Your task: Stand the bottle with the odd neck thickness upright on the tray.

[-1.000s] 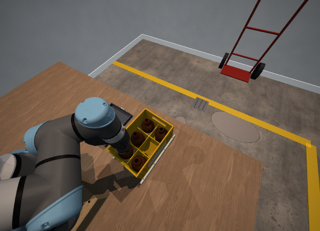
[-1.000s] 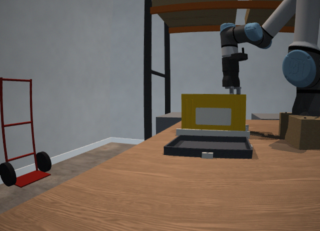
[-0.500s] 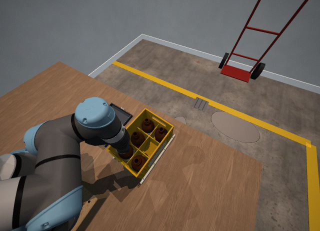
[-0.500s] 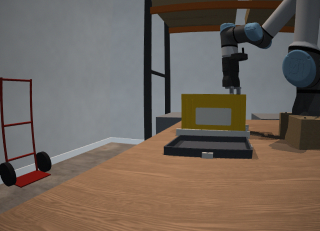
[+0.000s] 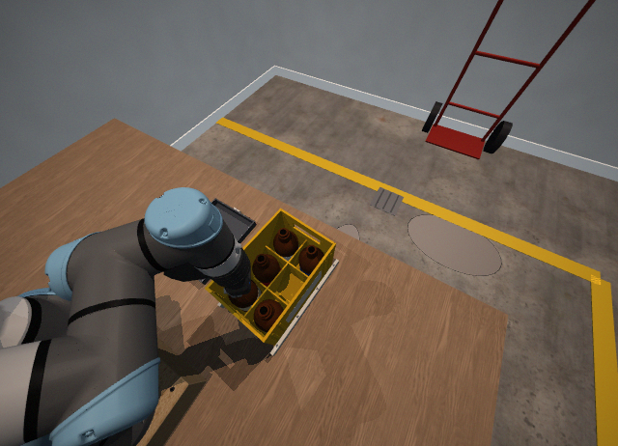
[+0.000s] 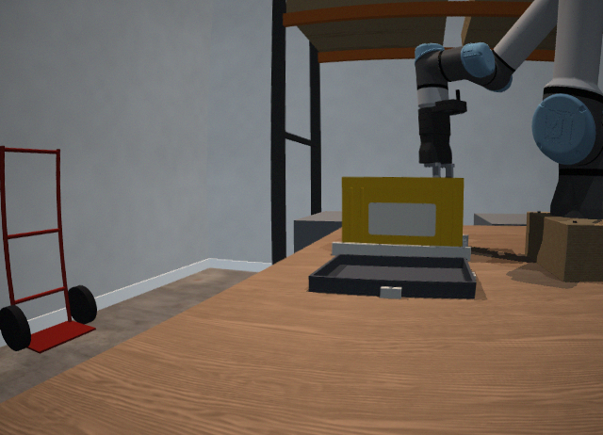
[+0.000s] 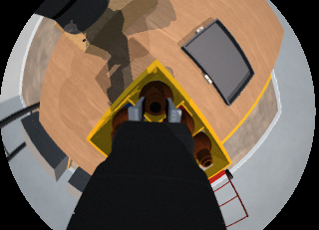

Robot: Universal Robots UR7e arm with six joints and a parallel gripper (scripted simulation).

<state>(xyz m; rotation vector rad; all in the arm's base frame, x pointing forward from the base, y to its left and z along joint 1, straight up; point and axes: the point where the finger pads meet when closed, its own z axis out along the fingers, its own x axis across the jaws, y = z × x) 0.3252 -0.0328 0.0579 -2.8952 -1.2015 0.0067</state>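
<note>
My gripper [image 6: 442, 170] [image 7: 156, 104] is shut on the neck of a brown bottle [image 5: 243, 298] [image 7: 156, 89], which stands in the yellow crate [image 5: 270, 337] [image 6: 355, 217]. Its fingertips are hidden in the top view. In that view the other bottles stand in their compartments: one [image 5: 268, 316] in the near corner, one [image 5: 266, 268] in the middle, and two at the far end [image 5: 285, 242] [image 5: 311, 261]. One compartment [image 5: 289, 285] is empty. I cannot tell the neck thicknesses apart. The dark tray [image 5: 230, 223] [image 6: 389, 273] [image 7: 219, 61] is empty and lies beside the crate.
The crate walls and dividers stand close around the held bottle. A pale strip [image 5: 304, 309] [image 6: 399, 249] runs along the crate's base. A wooden block [image 6: 579, 250] [image 7: 131, 13] is near the arm's base. A red hand truck [image 5: 455, 141] stands on the floor beyond the table.
</note>
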